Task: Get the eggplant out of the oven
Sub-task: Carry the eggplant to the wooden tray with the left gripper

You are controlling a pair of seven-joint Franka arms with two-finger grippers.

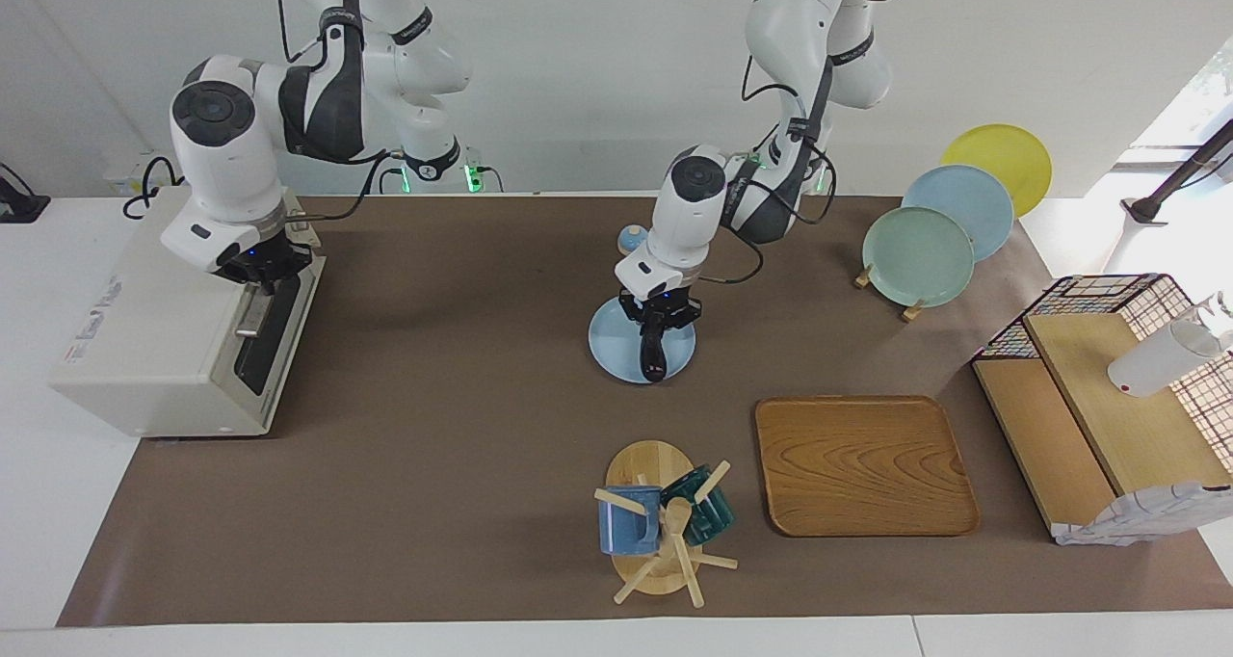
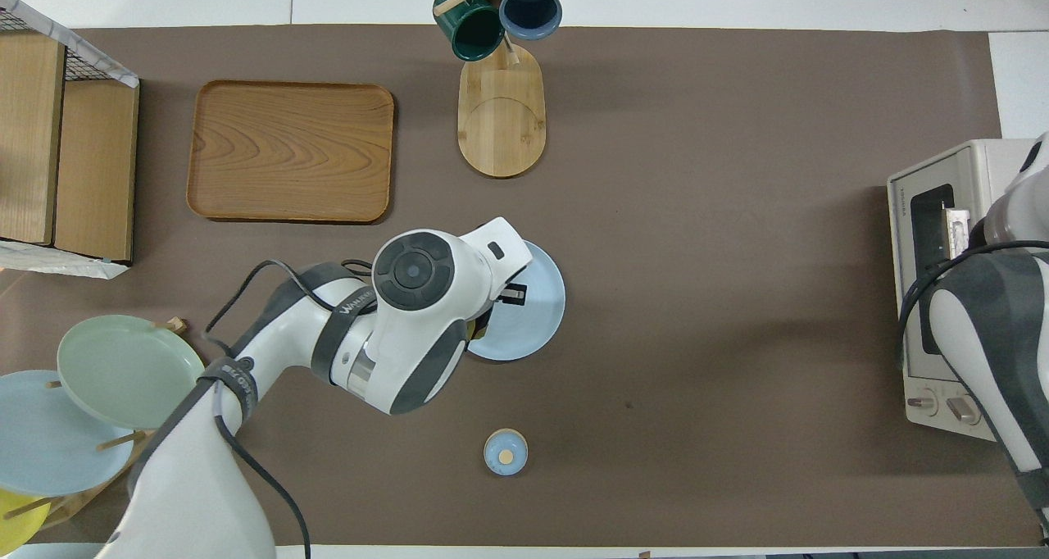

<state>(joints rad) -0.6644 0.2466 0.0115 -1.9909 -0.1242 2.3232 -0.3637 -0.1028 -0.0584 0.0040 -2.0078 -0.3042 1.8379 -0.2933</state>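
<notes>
The dark purple eggplant (image 1: pixel 655 356) is outside the oven, over a light blue plate (image 1: pixel 616 344) in the middle of the table. My left gripper (image 1: pixel 661 322) is shut on the eggplant's upper end. Whether its lower tip touches the plate I cannot tell. In the overhead view the left hand hides the eggplant, and only the plate (image 2: pixel 537 297) shows. The cream oven (image 1: pixel 154 325) stands at the right arm's end of the table with its dark glass door closed. My right gripper (image 1: pixel 260 270) is shut and rests against the top of the door, just above the metal handle (image 1: pixel 252 314).
A mug tree (image 1: pixel 665 532) with a blue and a green mug and a wooden tray (image 1: pixel 862 464) lie farther from the robots. A plate rack (image 1: pixel 917 255), a wire-mesh shelf (image 1: pixel 1108 397) and a small blue knobbed lid (image 1: pixel 631 241) are also on the table.
</notes>
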